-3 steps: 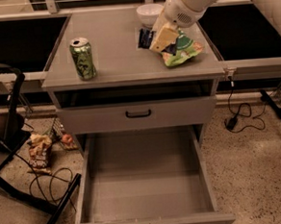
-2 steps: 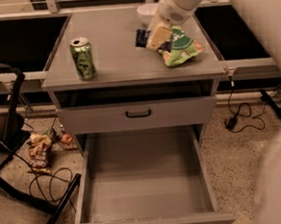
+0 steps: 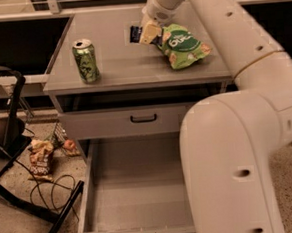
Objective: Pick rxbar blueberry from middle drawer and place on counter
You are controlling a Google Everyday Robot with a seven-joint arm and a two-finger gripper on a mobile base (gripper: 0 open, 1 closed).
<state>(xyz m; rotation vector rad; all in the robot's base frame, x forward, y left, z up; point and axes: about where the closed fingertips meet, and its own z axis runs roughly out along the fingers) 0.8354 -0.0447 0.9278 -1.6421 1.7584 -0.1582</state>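
Observation:
The rxbar blueberry (image 3: 135,34), a small dark navy bar, is at the back of the counter (image 3: 122,67), held at the tips of my gripper (image 3: 148,33). The gripper reaches in from above right and is shut on the bar, low over the counter top, just left of a green chip bag (image 3: 184,45). The middle drawer (image 3: 136,194) is pulled out below and nothing lies in the part of it I can see. My arm covers its right side.
A green can (image 3: 85,60) stands at the counter's front left. The upper drawer front (image 3: 143,119) is closed. My white arm (image 3: 238,152) fills the right foreground. A black chair frame (image 3: 13,148), cables and snack packets (image 3: 40,161) lie on the floor at left.
My gripper has moved left across the back of the counter with the bar, away from the chip bag. My arm now fills much more of the right side of the view.

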